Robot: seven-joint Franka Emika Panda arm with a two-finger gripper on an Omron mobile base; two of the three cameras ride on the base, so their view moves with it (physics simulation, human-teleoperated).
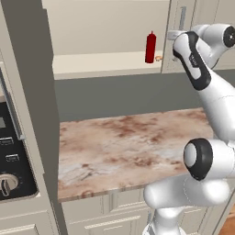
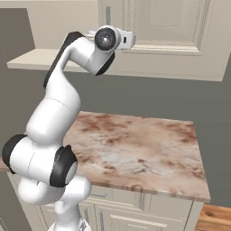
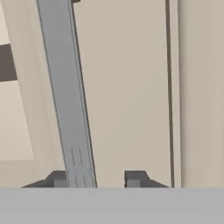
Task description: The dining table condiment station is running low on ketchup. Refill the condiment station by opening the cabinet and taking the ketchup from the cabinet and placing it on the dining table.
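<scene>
Straddling the silver bar handle point(image 3: 70, 100), gripper point(image 3: 95, 178) sits right at the closed right-hand cabinet door point(image 3: 127, 87). In the hand view the bar runs down against the inner side of one fingertip point(image 3: 59, 179); the other fingertip point(image 3: 134, 178) stands off from it with a gap. Jaws partly open, can't tell if they've got a grip on the bar.

Arm pose: reaching high, elbow bent, wrist level at the cabinet's point(image 1: 110, 59) lower edge, hand against the door.

Counts: one ketchup point(image 1: 150, 47), upright on the open cabinet shelf near its front edge, just left of the gripper. One marbled counter point(image 1: 124, 147) below. One appliance panel with a knob point(image 1: 9, 156) at left.
</scene>
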